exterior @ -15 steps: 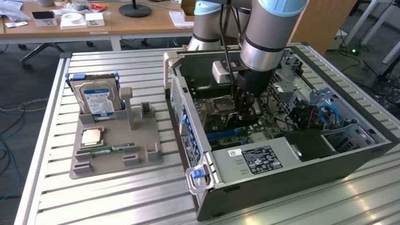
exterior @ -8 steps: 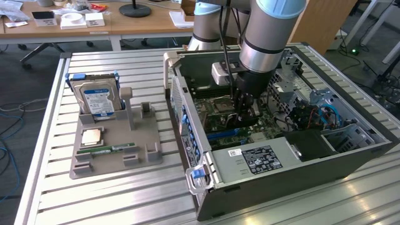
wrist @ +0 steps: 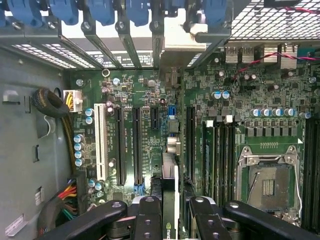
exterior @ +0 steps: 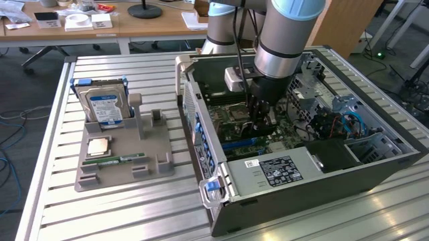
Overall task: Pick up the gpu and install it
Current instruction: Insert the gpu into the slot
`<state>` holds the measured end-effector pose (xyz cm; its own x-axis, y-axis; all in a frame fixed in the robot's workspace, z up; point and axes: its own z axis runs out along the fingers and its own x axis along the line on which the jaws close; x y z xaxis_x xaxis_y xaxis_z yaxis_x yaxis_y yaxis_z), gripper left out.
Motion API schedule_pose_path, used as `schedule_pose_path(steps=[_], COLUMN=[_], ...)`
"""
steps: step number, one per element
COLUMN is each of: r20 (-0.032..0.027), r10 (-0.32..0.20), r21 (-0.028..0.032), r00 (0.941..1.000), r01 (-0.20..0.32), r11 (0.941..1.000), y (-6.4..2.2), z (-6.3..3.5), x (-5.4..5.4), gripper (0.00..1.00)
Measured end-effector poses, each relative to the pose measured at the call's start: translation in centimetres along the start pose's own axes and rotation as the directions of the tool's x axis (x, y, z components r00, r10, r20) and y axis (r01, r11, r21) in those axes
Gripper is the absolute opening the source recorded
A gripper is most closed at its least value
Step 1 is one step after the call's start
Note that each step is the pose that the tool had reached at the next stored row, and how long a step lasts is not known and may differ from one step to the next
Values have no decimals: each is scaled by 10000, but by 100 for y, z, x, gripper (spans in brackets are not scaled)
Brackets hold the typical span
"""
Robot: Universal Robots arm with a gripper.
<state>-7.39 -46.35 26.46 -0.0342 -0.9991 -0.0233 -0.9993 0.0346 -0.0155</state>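
My hand [wrist: 172,206] is down inside the open computer case [exterior: 302,191], closed narrowly on the gpu [wrist: 170,172]. The card stands on edge over the motherboard [wrist: 125,90], beside the long black expansion slots [wrist: 136,145]. I cannot tell whether it sits in a slot. The hard drive [exterior: 104,105] stands outside the case on the worktop [exterior: 134,216].

Clearance in and around the open case [exterior: 302,193]
Top side open; gripper [exterior: 260,125] clamped on the gpu [wrist: 170,175] hangs over motherboard [wrist: 200,90], hemmed by blue slot clips [wrist: 100,10] at one wall, drive cage [exterior: 312,88] and cables [exterior: 343,123] at the exterior view's right. Bare table [exterior: 134,213] between case and grey tray [exterior: 120,173] is passable.
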Motion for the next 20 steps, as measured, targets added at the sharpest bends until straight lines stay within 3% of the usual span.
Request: schedule_pose_path(steps=[6, 20], r20=[-2, -1], r10=[0, 1], r21=[1, 1], r00=[10000, 10000], r01=[0, -1], r11=[10000, 10000], y=[13, 67], z=[49, 52], x=[2, 3], gripper=[26, 26])
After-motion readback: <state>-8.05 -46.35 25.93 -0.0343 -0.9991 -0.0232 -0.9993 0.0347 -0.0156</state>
